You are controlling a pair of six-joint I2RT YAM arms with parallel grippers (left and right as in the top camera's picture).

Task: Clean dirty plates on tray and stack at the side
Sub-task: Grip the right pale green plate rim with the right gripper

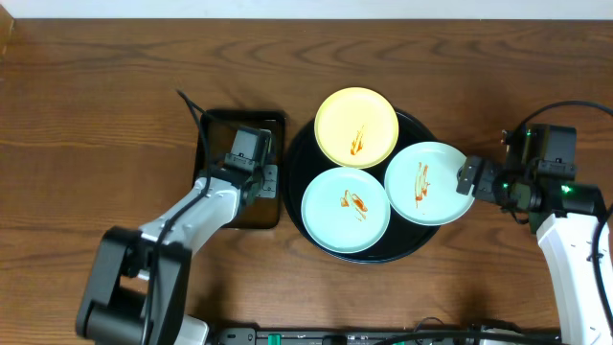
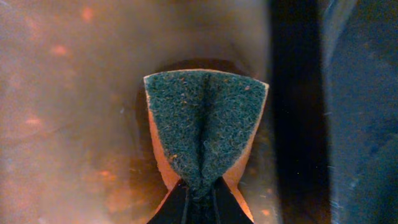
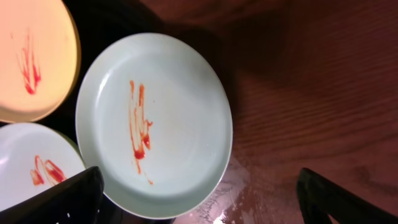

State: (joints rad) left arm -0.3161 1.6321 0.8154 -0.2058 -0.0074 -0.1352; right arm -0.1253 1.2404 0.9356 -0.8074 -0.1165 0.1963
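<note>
Three smeared plates lie on the large round black tray: a pale yellow plate at the back, a pale blue plate in front, and a second pale blue plate overhanging the tray's right rim. My right gripper is open, its fingers wide apart around the near edge of that right plate. The yellow plate and the front blue plate show at the left of the right wrist view. My left gripper is shut on a green-and-orange sponge over the small rectangular tray.
A smaller rectangular black tray with brownish liquid sits left of the round tray. Black cables run at the upper left and at the right. A wet patch glistens on the wood beside the right plate.
</note>
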